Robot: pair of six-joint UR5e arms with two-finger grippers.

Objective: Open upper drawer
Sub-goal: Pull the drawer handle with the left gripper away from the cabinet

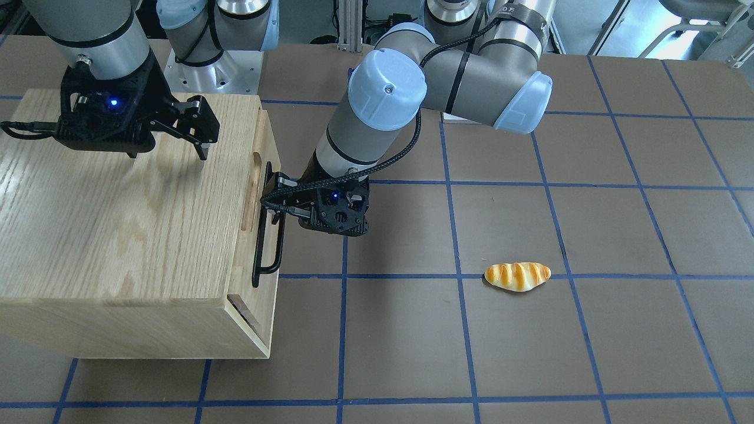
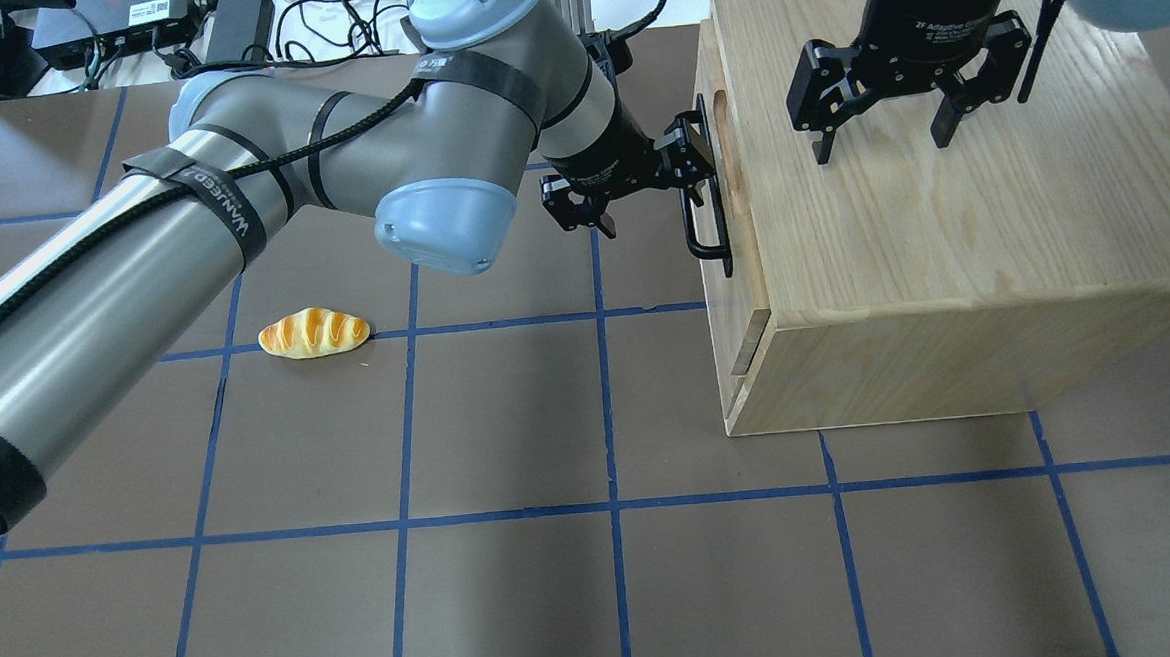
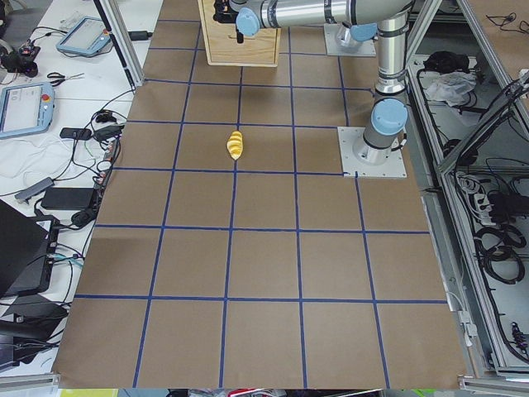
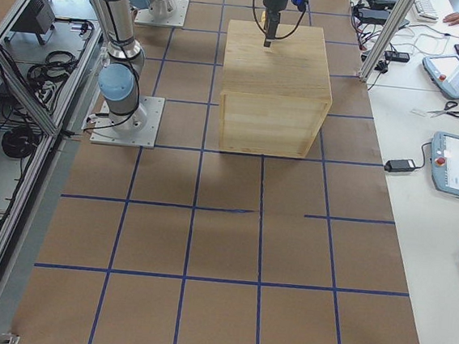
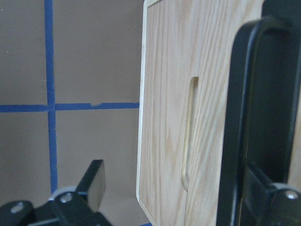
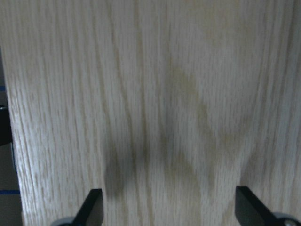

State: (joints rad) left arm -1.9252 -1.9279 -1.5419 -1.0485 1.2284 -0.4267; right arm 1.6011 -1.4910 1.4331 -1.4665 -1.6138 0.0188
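- Left half of the table, seen from over the robot's shoulders: one bread roll, golden with pale stripes, lying on the brown, blue-gridded top, well apart from the cabinet.
- Left gripper: reaches rightward to the cabinet's left face. Its fingers are wide apart. In the wrist view the black bar handle sits between them, just beside the right one, while the left one is out past the panel's edge. Cannot tell whether anything touches the bar.
- Upper drawer: at the top of the cabinet's left face, with its pale-wood front panel turned toward the left gripper. Oblong notch near the panel's top edge. The panel sits flush with the body.
- Wooden cabinet: right half of the table, toward the far side.
- Right gripper: points down over the cabinet's top, fingers spread apart over bare wood. Cannot tell whether the tips touch.
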